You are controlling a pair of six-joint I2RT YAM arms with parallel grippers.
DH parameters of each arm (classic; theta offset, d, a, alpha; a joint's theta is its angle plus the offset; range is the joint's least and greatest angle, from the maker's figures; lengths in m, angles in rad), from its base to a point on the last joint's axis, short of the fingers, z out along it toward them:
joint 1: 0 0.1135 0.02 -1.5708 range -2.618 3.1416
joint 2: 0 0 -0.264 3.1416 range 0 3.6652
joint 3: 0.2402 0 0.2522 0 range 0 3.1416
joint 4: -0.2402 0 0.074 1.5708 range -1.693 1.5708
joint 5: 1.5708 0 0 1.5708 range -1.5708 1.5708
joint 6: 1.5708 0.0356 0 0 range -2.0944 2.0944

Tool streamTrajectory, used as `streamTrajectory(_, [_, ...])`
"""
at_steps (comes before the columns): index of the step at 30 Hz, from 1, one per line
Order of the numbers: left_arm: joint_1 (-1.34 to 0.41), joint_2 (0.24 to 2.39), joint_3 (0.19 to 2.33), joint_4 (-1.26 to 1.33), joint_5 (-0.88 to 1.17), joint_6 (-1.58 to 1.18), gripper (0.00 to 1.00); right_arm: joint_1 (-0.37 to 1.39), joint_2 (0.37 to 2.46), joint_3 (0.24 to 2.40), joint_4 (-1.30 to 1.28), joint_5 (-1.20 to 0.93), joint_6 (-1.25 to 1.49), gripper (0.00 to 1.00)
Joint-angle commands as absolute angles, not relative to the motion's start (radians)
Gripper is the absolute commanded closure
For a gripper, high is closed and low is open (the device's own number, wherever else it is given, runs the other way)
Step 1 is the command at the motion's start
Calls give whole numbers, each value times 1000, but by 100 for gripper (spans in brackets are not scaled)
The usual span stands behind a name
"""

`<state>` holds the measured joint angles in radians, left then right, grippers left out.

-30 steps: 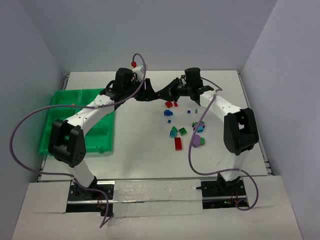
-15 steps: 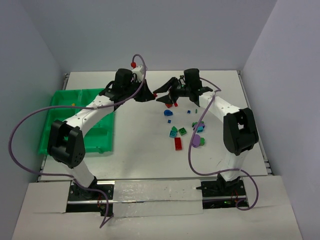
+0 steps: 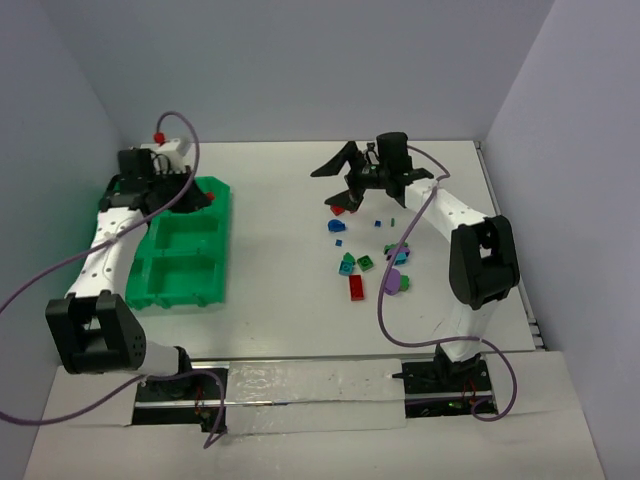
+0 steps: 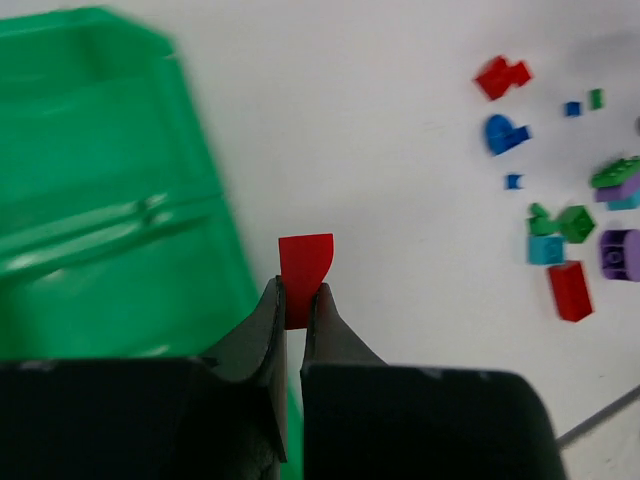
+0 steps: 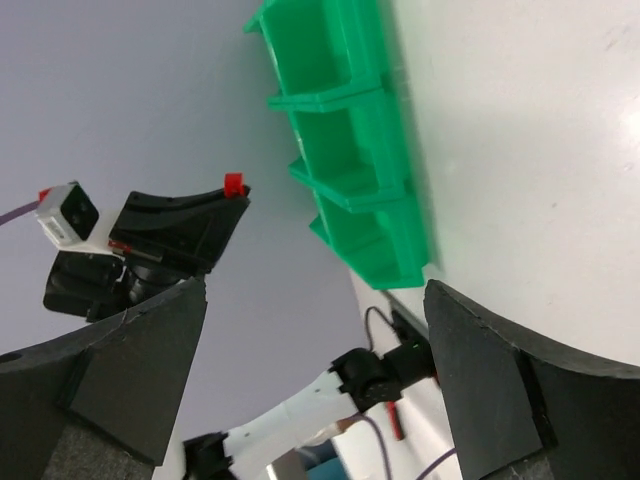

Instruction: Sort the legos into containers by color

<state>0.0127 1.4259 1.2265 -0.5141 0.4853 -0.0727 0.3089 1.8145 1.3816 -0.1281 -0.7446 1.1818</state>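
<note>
Lego (image 4: 303, 280), one red, left fingers (image 4: 262, 335), one tray (image 4: 100, 150)

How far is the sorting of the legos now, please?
Done: nothing visible; the bins of the green tray that show hold no brick. In hand: the left hand grips one red piece at the tray's edge. Left: the other legos lie loose on the table; the right hand is open and empty.

red lego (image 4: 304, 265), green tray (image 4: 100, 110), white table (image 4: 400, 150)

Upper left: left gripper (image 3: 203, 198) over the green tray (image 3: 180, 291), apparently pinching a red lego (image 3: 210, 196); upper centre, right gripper (image 3: 337, 182) gapes beside scattered legos (image 3: 365, 262).
</note>
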Motion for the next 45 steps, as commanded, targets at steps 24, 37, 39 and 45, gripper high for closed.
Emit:
streamTrajectory(24, [550, 1641, 1344, -703, 275, 301, 64, 316, 1720, 1437, -679, -325, 315, 7])
streamTrajectory(37, [464, 1569, 1386, -698, 325, 393, 40, 319, 1678, 1357, -738, -287, 190, 13])
streamTrajectory(39, [376, 1539, 1369, -671, 307, 403, 40, 335, 1665, 1317, -758, -267, 152, 15])
streamTrajectory(45, [248, 1492, 1354, -628, 365, 352, 40, 387, 1627, 1243, -684, -172, 132, 18])
